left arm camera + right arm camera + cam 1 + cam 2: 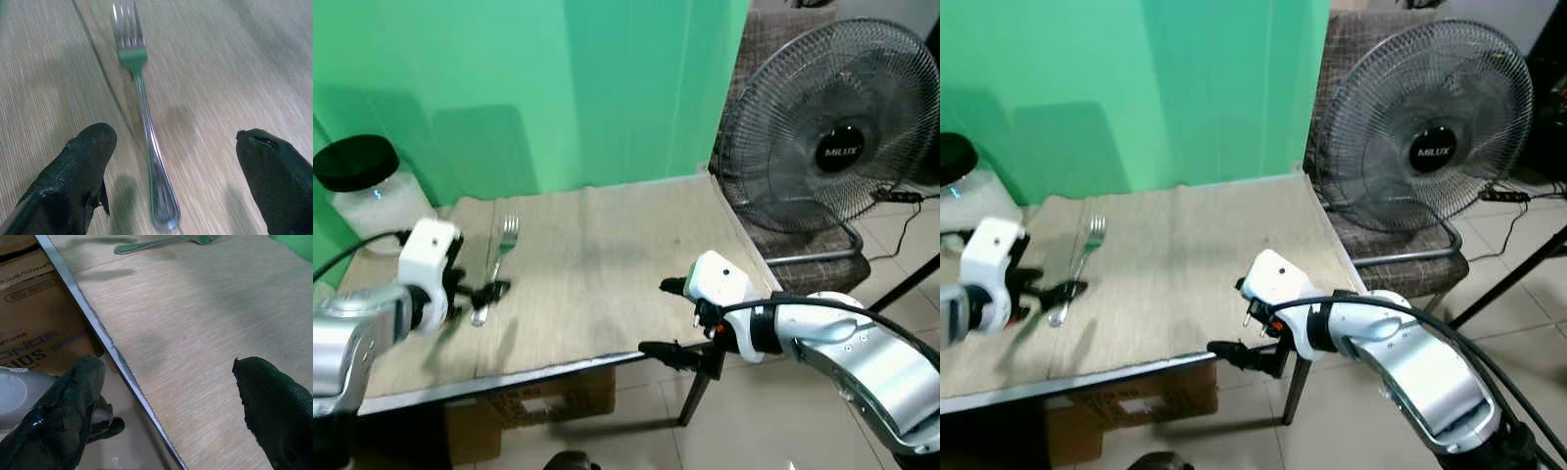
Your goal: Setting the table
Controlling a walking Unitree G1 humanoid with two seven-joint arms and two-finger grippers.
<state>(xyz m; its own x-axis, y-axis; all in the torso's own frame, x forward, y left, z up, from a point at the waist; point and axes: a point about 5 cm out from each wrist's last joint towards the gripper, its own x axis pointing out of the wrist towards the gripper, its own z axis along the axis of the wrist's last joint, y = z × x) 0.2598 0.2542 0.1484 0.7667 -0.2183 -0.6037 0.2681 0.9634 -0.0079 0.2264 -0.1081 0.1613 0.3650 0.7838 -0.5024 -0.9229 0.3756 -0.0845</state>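
One fork (499, 262) lengthwise, tines toward green wall (529, 88).

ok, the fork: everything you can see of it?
The fork is plain shiny metal, one piece, four tines and a slim handle widening to a rounded end. It lies flat on the beige woven mat near the table's left side, tines toward the green wall. The left claw sits open at the handle end, fingers either side, not touching it.
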